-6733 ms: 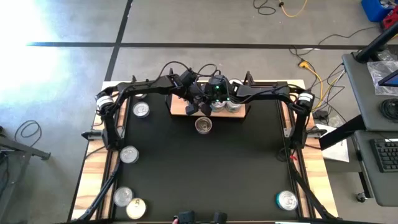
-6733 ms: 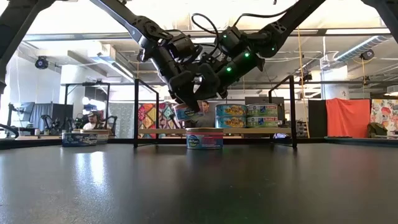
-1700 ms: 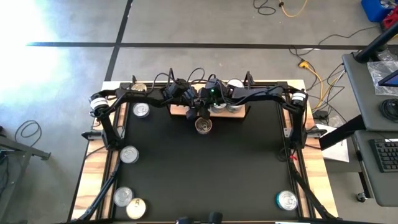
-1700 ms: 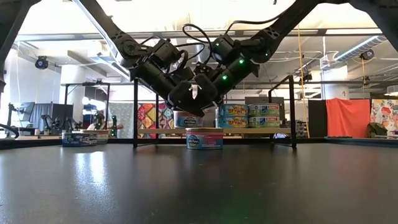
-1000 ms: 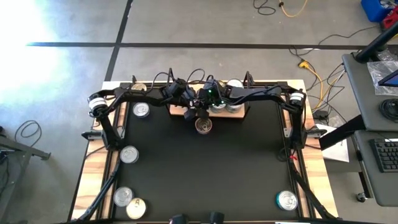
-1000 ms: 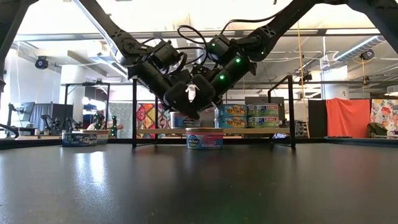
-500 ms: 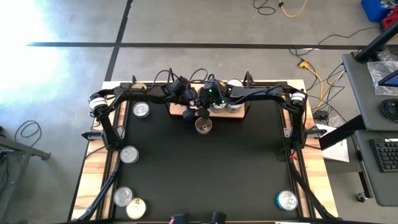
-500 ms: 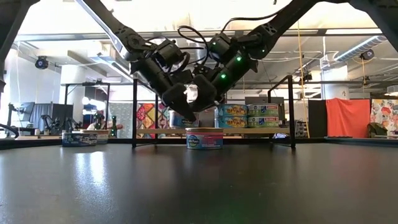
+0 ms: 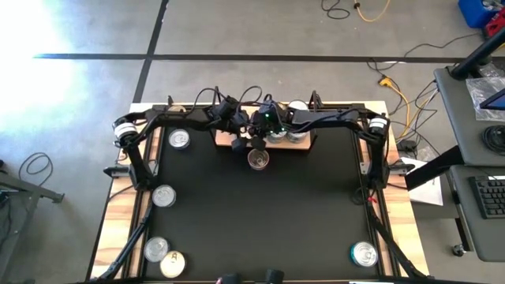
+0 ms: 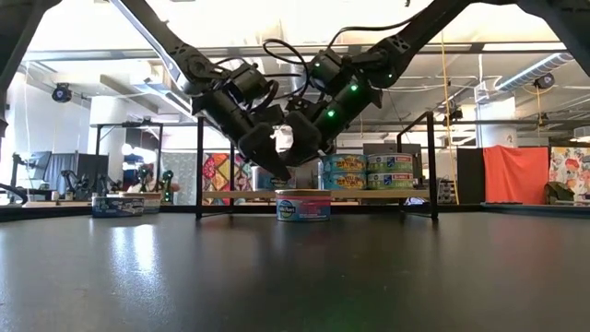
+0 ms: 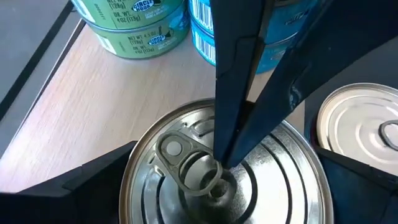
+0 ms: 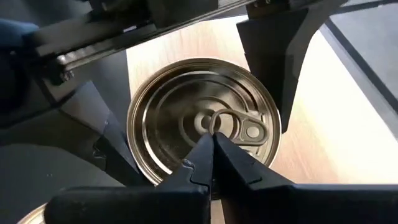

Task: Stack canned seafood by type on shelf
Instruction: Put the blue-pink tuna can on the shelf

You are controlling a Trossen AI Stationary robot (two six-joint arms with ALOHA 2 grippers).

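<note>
Dark cabled arms (image 9: 331, 120), green lights.

Both arms (image 9: 237, 122) crowd the shelf (image 9: 224, 139); open table (image 9: 300, 213) lies in front.

A robotics lab or workshop, open-plan. Around the black tabletop (image 9: 260, 213) lies bare concrete floor (image 9: 237, 31) crossed by dark tape lines, with loose cables (image 9: 394, 87) trailing beside it. A desk with a keyboard (image 9: 491, 196) stands just beside the tabletop. Beyond it, exposed ceiling ducts (image 10: 535, 69), an orange curtain (image 10: 516, 175) and further robot rigs (image 10: 28, 180).
</note>
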